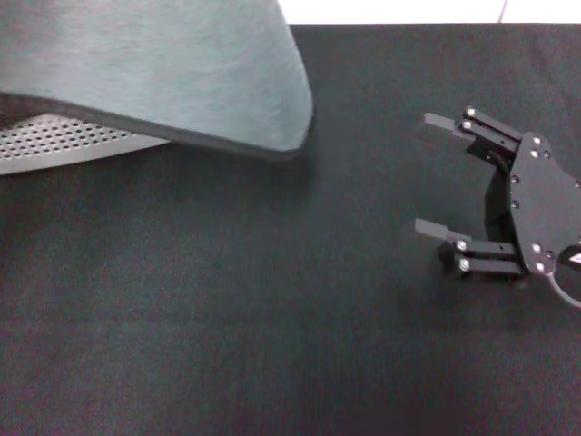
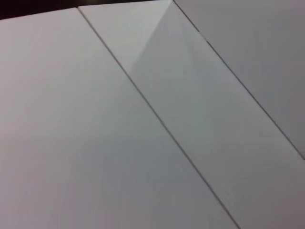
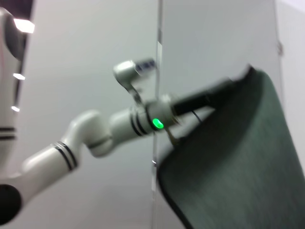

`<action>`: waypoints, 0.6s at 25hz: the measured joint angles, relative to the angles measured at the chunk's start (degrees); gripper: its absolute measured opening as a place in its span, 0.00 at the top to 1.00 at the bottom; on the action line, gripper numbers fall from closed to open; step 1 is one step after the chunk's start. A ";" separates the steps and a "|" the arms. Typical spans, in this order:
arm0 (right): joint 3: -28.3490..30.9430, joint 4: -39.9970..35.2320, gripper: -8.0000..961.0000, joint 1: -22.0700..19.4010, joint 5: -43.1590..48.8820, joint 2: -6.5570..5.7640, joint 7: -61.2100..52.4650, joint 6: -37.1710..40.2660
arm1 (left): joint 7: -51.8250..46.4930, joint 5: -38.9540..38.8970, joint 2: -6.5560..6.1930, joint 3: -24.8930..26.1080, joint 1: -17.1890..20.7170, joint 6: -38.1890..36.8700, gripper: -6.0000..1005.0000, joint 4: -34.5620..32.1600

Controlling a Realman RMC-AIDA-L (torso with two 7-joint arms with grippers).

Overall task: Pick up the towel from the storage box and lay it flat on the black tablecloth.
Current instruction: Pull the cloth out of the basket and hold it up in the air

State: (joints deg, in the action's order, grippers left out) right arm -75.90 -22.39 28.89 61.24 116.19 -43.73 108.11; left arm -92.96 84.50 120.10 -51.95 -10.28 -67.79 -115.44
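A dark grey cloth (image 1: 172, 73) with a dark stitched border hangs in the air at the far left, above the light grey perforated storage box (image 1: 64, 141). It covers most of the box. In the right wrist view the same cloth (image 3: 228, 157) hangs from my left gripper (image 3: 214, 95), which is shut on its top edge. The orange-yellow towel is not in view. My right gripper (image 1: 424, 174) is open and empty, low over the black tablecloth (image 1: 272, 318) at the right, its fingers pointing left.
The left wrist view shows only white panels (image 2: 143, 143) with thin seams. A white strip (image 1: 390, 11) runs beyond the tablecloth's far edge. My left arm (image 3: 95, 133) reaches across in front of a white wall.
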 joint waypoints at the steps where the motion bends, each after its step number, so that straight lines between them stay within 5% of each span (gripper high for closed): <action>1: -0.47 -0.75 0.13 0.02 -0.04 -0.01 0.61 0.44 | 0.00 0.17 0.02 -0.53 0.04 -0.08 0.99 0.00; 5: -8.87 -4.43 0.13 -0.63 -5.28 0.00 9.11 -4.10 | 0.08 0.74 0.12 -1.96 0.28 0.19 0.99 0.15; 12: -37.00 -13.52 0.19 -2.95 -33.02 -0.01 35.81 -28.94 | -0.86 4.25 0.33 -6.70 0.33 5.47 0.99 0.84; 15: -46.60 -14.91 0.23 -3.39 -46.62 0.01 49.81 -32.63 | -1.48 6.89 0.36 -11.31 0.48 10.18 0.99 0.92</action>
State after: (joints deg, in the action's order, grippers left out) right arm -122.50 -37.30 25.50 14.63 116.20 6.08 75.47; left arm -94.44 91.39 120.46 -63.26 -9.80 -57.61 -114.52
